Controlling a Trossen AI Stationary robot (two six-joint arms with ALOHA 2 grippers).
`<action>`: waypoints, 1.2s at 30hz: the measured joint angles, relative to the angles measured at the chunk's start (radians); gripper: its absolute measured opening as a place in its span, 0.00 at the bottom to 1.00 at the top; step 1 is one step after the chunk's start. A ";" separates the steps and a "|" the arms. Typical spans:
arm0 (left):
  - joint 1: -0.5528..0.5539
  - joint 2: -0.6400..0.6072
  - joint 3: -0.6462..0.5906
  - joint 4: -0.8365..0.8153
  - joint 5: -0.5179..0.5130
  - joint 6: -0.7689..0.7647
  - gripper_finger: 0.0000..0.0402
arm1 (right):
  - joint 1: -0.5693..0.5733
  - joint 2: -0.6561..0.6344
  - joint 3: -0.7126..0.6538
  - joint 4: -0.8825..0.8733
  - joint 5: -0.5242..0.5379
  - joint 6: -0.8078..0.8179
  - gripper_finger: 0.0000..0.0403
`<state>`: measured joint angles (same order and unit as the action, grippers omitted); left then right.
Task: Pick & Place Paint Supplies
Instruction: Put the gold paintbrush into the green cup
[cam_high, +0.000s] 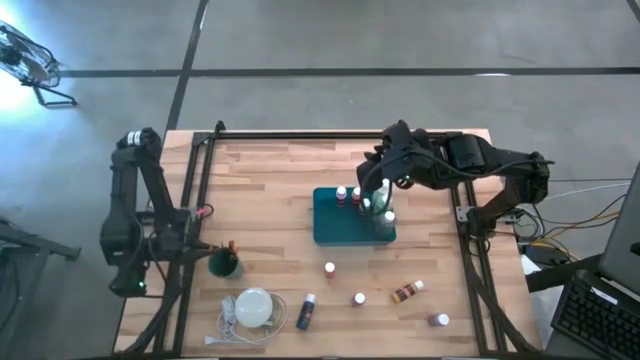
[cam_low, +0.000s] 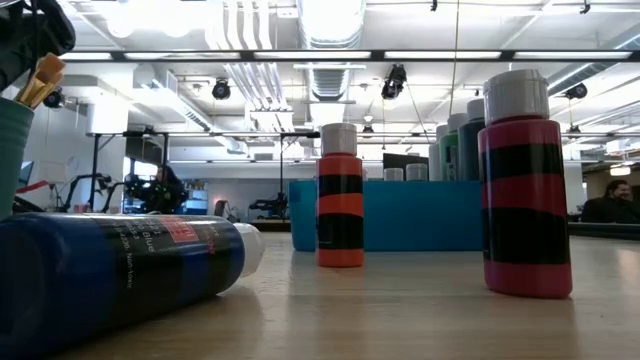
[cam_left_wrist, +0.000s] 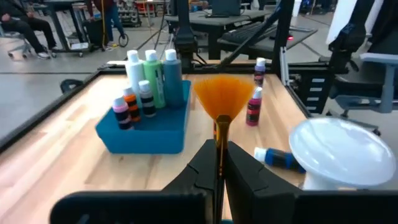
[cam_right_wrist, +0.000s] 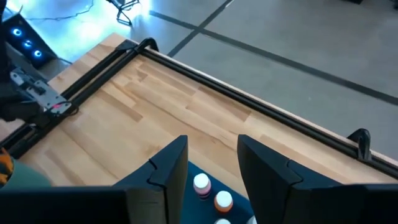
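The teal tray (cam_high: 345, 228) sits mid-worktop and holds six bottles, counted in the left wrist view: three tall ones, white (cam_left_wrist: 134, 70), green (cam_left_wrist: 152, 76) and grey-blue (cam_left_wrist: 172, 74), with three small ones in front of them, red (cam_left_wrist: 120, 112), orange (cam_left_wrist: 130, 101) and dark (cam_left_wrist: 145, 98). The right gripper (cam_high: 384, 190) hangs directly over this cluster; in its own view the jaws stand apart with nothing between them, and two white caps (cam_right_wrist: 201, 183) lie just below.

Five more bottles lie scattered on the wooden worktop (cam_high: 280, 170), on the far side of the tray from those jaws: three upright small ones (cam_high: 329, 269), (cam_high: 359, 298), (cam_high: 439, 320), a brown one (cam_high: 407, 291) on its side, and a blue one (cam_high: 306, 311) on its side.

The left gripper (cam_left_wrist: 219, 163) is at the worktop's left edge, jaws closed on one fan brush (cam_left_wrist: 219, 99) with orange bristles, held upright. Just beside these jaws stand a dark green cup (cam_high: 224, 262) and the white disc (cam_high: 254, 306) with its cord.
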<state>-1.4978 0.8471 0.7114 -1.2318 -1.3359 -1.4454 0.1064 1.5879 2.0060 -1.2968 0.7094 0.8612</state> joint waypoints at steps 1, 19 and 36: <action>0.000 0.000 -0.015 0.023 0.001 0.003 0.04 | -0.005 0.000 0.000 0.000 0.000 0.002 0.34; -0.002 -0.001 -0.249 0.322 0.055 -0.015 0.04 | -0.031 0.000 -0.013 0.003 -0.007 0.015 0.23; -0.002 -0.002 -0.305 0.354 0.170 -0.048 0.04 | -0.031 0.000 -0.013 0.003 -0.010 0.011 0.22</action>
<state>-1.4998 0.8455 0.4064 -0.8782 -1.1658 -1.4932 0.0750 1.5875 1.9930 -1.2934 0.6994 0.8722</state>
